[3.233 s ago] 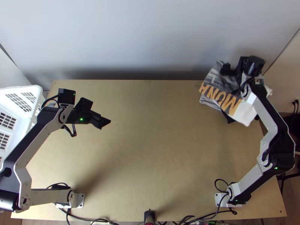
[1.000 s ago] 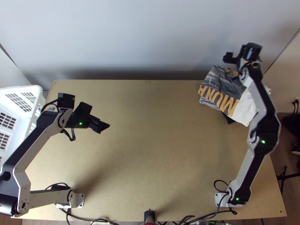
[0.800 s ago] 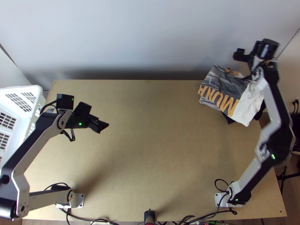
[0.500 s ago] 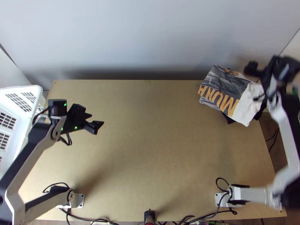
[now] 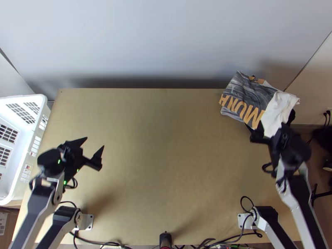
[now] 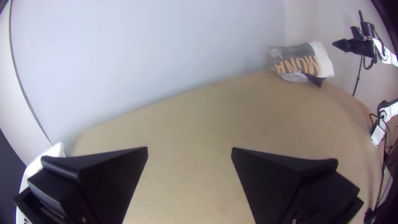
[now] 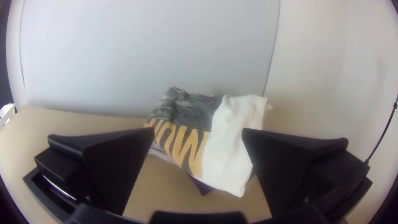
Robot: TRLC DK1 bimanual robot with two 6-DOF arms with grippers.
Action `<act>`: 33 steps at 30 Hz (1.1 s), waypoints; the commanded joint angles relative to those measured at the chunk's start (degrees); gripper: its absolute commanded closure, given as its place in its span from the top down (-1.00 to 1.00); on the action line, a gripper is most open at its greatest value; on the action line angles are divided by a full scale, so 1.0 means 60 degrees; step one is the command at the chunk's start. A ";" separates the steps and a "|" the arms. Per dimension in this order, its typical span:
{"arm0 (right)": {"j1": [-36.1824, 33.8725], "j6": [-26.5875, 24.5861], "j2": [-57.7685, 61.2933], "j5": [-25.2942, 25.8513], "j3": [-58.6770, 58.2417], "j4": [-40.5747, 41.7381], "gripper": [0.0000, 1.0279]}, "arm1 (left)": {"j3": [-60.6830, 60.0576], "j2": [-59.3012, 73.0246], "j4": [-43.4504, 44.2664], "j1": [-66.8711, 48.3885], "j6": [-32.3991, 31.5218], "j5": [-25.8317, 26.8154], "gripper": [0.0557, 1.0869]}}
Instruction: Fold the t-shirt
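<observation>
Both sets of jaws wide, empty. T-shirt (image 5: 249, 97) lies rumpled over dark cloth (image 7: 202, 188) near the table (image 5: 166, 145) corner, so one careless bump could topple it.

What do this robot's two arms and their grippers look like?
Silver-grey links, black joints, small green lights on the left arm, and loose black cables. The left gripper and right gripper match: matte black, with wide, flat fingers narrowing at their tips.
</observation>
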 commanded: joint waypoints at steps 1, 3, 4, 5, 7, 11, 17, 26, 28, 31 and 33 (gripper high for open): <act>0.0241 -0.0294 -0.1692 0.0007 -0.2623 0.1125 0.91 | -0.1670 -0.2769 0.0603 0.0470 -0.0044 -0.0168 0.91; 0.0255 -0.0338 -0.1868 0.0007 -0.2901 0.1374 0.91 | -0.1948 -0.3062 0.0925 0.0514 -0.0029 -0.0168 0.91; 0.0270 -0.0324 -0.1926 0.0007 -0.3033 0.1565 0.91 | -0.2080 -0.3193 0.1028 0.0514 -0.0029 -0.0168 0.91; 0.0299 -0.0324 -0.2000 -0.0007 -0.3165 0.1755 0.91 | -0.2197 -0.3325 0.1145 0.0528 -0.0029 -0.0168 0.91; 0.0387 -0.0324 -0.2029 -0.0007 -0.3385 0.2195 0.91 | -0.2417 -0.3662 0.1247 0.0528 -0.0044 -0.0124 0.91; 0.0578 -0.0280 -0.2000 0.0007 -0.3648 0.2532 0.91 | -0.2959 -0.4878 0.1745 0.0543 -0.0249 -0.0066 0.91; 0.0592 -0.0265 -0.2454 -0.0007 -0.4264 0.2927 0.91 | -0.3706 -0.5859 0.2375 0.0382 -0.0366 -0.0051 0.91; 0.0900 0.0321 -0.4124 -0.0007 -0.4732 0.2151 0.91 | -0.3765 -0.5874 0.0911 -0.0307 -0.0102 -0.0022 0.91; 0.1061 0.0541 -0.4461 -0.0007 -0.4732 0.1462 0.91 | -0.3750 -0.5874 0.0691 -0.0336 -0.0190 -0.0022 0.91; 0.1559 0.0570 -0.5340 -0.0007 -0.4732 0.0041 0.91 | -0.3765 -0.5874 0.0281 -0.0321 -0.0293 -0.0036 0.91; 0.1867 0.0570 -0.6409 -0.0007 -0.4747 -0.1116 0.91 | -0.3750 -0.5889 -0.0027 -0.0307 -0.0249 -0.0036 0.91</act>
